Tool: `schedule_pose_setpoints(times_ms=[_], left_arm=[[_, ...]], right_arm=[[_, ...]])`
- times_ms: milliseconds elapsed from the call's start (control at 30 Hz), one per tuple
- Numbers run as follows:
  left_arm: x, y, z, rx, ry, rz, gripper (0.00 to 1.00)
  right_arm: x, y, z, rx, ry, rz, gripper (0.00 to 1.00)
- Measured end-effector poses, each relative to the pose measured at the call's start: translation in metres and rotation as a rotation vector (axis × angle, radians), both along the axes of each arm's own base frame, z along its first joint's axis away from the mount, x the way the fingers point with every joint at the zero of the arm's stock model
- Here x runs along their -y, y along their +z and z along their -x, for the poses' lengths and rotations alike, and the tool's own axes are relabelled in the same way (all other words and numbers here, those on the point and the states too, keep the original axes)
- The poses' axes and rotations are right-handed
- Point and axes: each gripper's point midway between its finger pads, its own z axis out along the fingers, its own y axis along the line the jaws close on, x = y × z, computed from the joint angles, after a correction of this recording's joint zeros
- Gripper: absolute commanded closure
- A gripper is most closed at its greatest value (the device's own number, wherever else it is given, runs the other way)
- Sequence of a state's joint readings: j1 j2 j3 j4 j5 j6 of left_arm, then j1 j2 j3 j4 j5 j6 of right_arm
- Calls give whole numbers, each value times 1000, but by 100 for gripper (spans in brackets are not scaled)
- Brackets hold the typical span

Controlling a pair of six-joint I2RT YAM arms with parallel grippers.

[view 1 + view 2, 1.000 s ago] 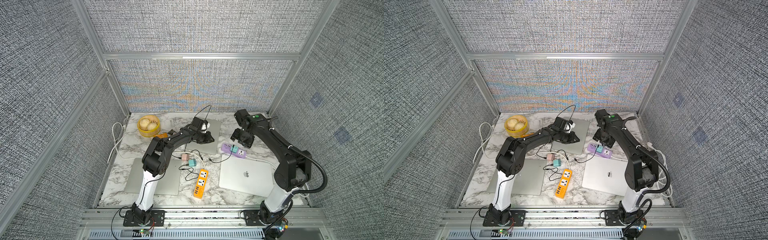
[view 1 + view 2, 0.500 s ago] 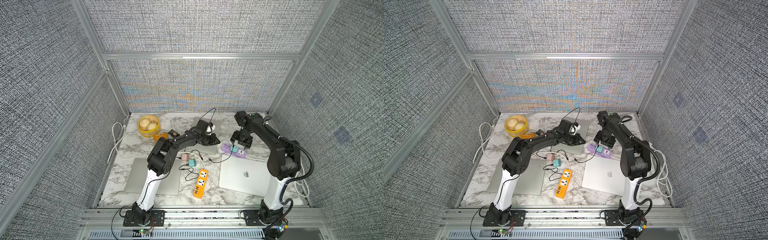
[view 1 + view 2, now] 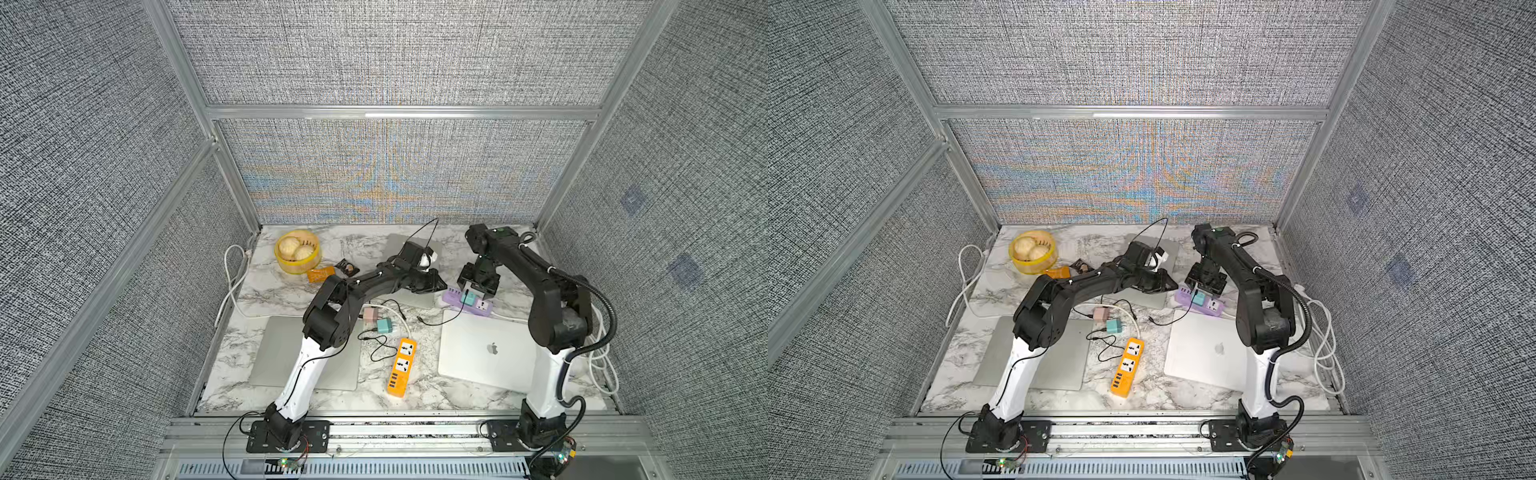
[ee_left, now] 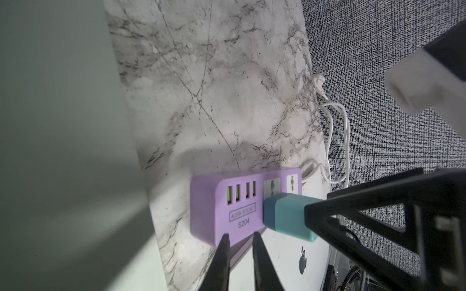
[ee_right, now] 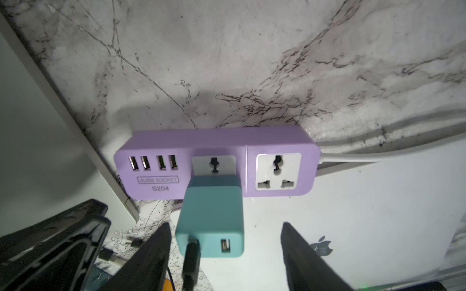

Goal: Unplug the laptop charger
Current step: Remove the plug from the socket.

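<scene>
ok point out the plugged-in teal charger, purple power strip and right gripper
teal charger (image 5: 210, 216): right wrist view, its body
purple power strip (image 5: 156, 144): right wrist view, top face
right gripper (image 5: 225, 224): right wrist view, between fingertips

This is a robotics lab test cell rather than a lived-in room: an aluminium frame (image 3: 399, 113) holds grey woven fabric panels (image 3: 374, 54) that wall in a small marble-patterned surface (image 3: 270, 291). A left arm (image 3: 328, 320) and a right arm (image 3: 557, 307) are bolted to a slotted metal rail (image 3: 407, 432) along its front edge. Mismatched props lie about: three closed laptops (image 3: 478, 353), a purple power strip (image 3: 467, 300), an orange power strip (image 3: 401, 368) and a yellow basket of buns (image 3: 297, 251).
</scene>
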State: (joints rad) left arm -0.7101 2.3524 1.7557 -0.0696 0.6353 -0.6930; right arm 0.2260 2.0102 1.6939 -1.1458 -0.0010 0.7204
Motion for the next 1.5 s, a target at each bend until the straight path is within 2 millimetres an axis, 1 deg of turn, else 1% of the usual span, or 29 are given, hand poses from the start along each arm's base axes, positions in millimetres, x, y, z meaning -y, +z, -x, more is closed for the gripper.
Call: schedule_pose_setpoints(times_ms=[100, 433, 567, 767, 867, 933, 1000, 1367, 1500], left_arm=[[4, -3, -2, -11, 2, 7, 82], [10, -15, 0, -48, 1, 16, 83], [12, -16, 2, -56, 1, 24, 83], [15, -16, 2, -58, -6, 37, 83], [16, -17, 2, -56, -11, 43, 83], [17, -17, 3, -57, -11, 41, 83], [17, -19, 2, -55, -7, 37, 84], [20, -21, 3, -61, 8, 33, 85], [21, -22, 4, -65, 9, 35, 85]], right_arm=[[-1, -3, 2, -7, 0, -5, 34], [-4, -8, -3, -6, 15, -10, 43], [-5, -10, -4, -9, 19, -13, 47], [-6, -14, -4, -19, 26, -10, 49], [-6, -17, -4, -21, 30, -10, 56], [-7, -17, -5, -20, 35, -10, 63], [-8, -17, -5, -19, 36, -10, 66], [-9, -17, -6, -27, 47, -8, 79], [-8, -15, -6, -33, 43, -24, 81]])
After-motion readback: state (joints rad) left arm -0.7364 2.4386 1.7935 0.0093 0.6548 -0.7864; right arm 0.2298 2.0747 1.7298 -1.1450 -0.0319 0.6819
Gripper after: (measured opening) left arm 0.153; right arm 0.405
